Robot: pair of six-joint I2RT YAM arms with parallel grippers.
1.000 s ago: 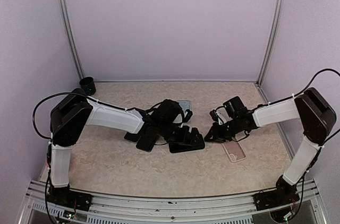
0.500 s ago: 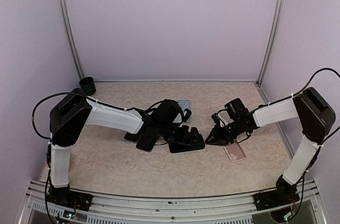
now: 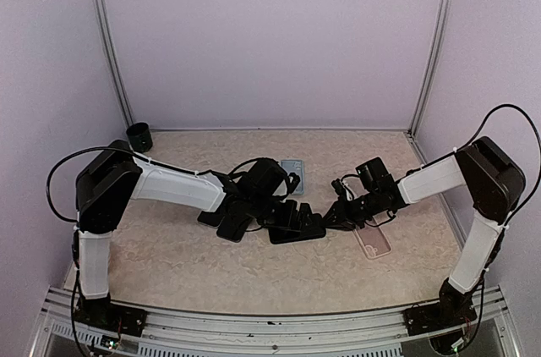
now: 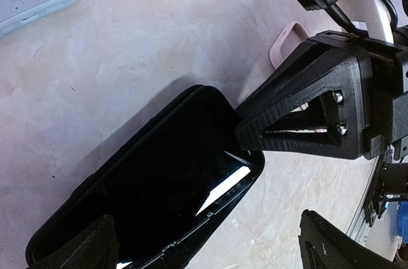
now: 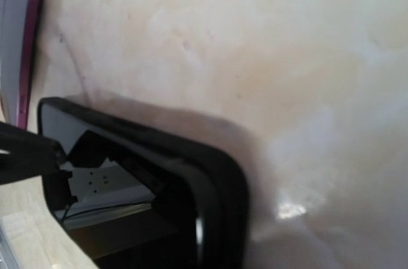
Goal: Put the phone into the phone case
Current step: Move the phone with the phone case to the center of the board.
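The phone (image 4: 159, 199) is being shown lying screen-up inside the black case (image 5: 223, 180) at the table's middle, one end being cut off in both wrist views. It is being straddled by the widely spread left gripper (image 4: 204, 237). Its right corner is being touched by the right gripper (image 4: 252, 132), whose finger gap is being hidden, so its spread cannot be told.

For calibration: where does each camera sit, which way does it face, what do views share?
Top external: above, behind the bases, looking down on the table; both arms show.
Left wrist: low over the phone, facing the right end effector; own fingers at bottom.
Right wrist: close on the phone's corner; own finger at left.
Shared: all show phone; only top external and left wrist show pink case.
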